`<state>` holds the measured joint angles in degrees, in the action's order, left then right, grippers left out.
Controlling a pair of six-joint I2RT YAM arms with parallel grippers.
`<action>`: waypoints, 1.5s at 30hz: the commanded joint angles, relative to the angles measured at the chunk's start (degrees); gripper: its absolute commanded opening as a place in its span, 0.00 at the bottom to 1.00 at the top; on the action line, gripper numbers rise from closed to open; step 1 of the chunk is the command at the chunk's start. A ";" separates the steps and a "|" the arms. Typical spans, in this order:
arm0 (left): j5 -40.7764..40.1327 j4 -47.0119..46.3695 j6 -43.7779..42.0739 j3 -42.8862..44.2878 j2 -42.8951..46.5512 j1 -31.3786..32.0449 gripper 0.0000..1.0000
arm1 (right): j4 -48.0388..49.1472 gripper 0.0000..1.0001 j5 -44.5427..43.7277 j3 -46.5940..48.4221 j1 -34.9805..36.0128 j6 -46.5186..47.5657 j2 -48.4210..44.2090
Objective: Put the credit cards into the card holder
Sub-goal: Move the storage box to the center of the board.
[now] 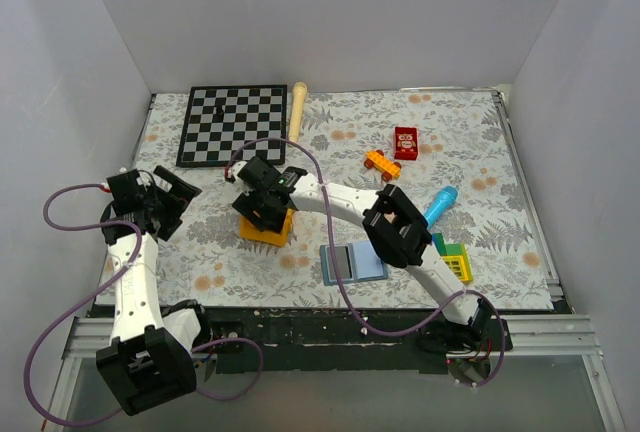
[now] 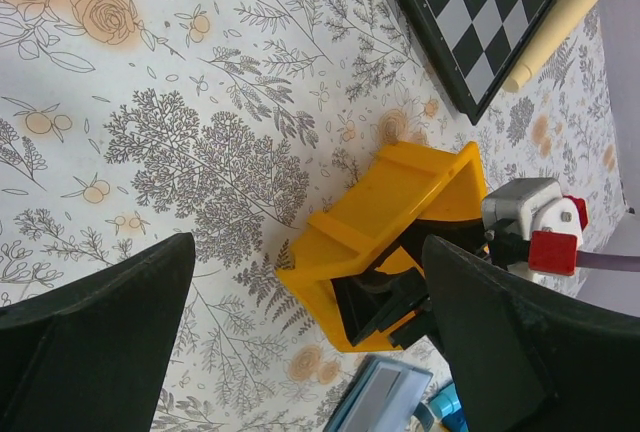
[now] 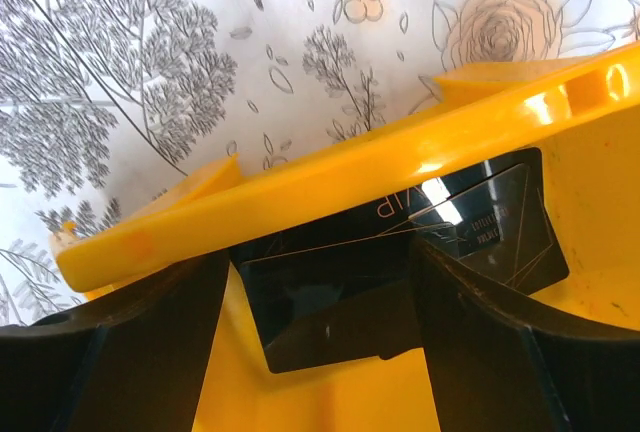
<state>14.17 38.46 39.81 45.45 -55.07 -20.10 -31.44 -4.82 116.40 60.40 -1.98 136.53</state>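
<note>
Floral counter (image 1: pixel 480 152) is carrying a yellow bin (image 1: pixel 270 230); released right tool (image 3: pixel 320 347) is hovering over its credit cards (image 3: pixel 340 297), left tool (image 1: pixel 168 200) gaping.

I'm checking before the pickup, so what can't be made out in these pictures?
Right wrist view: the credit cards sit partly behind the rim of the yellow bin; their print is too small to read.
Top view: the right gripper covers the cards in the bin.
Left wrist view: the card holder is cut off by the bottom edge.
</note>
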 commanded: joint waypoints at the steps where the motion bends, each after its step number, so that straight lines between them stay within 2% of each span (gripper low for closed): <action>1: 1.56 -0.66 -0.53 -0.36 0.75 -0.20 0.98 | -2.48 0.80 -2.56 -4.94 0.42 1.80 -3.11; 9: 2.87 -1.72 -0.61 -1.42 1.02 -0.12 0.98 | 2.34 0.79 -6.17 -16.81 0.42 7.51 -10.66; 19: 8.84 -5.93 -2.02 -3.26 0.66 0.32 0.97 | 3.23 0.75 -4.85 -21.12 0.33 11.56 -15.50; 23: 11.13 -8.83 -3.68 -3.88 0.84 2.78 0.96 | 11.90 0.74 -1.61 -28.84 -1.16 9.02 -22.95; 25: 11.75 -9.71 -4.56 -3.97 1.19 4.27 0.96 | 16.65 0.74 4.17 -32.36 -2.91 5.69 -28.22; 28: 11.84 -12.17 -5.18 -4.14 1.10 7.08 0.95 | 24.12 0.74 11.30 -36.15 -5.29 -1.15 -36.22; 32: 12.11 -15.95 -5.54 -3.36 -1.70 13.14 0.93 | 28.63 0.75 15.98 -38.26 -7.49 -6.54 -43.61; 35: 11.49 -19.02 -6.15 -1.95 -6.09 21.12 0.90 | 27.23 0.75 14.14 -39.84 -8.28 -8.47 -48.62; 38: 9.74 -19.82 -9.04 0.77 -11.97 27.20 0.87 | 28.01 0.75 12.47 -45.71 -9.16 -10.41 -55.03; 45: 9.20 -19.21 -15.73 6.13 -21.74 32.66 0.78 | 26.35 0.75 9.13 -60.13 -11.62 -14.02 -70.50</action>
<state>24.36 20.47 29.15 47.44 -74.87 10.81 -4.01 6.33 61.23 50.37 -12.56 71.92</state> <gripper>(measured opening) 0.800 0.753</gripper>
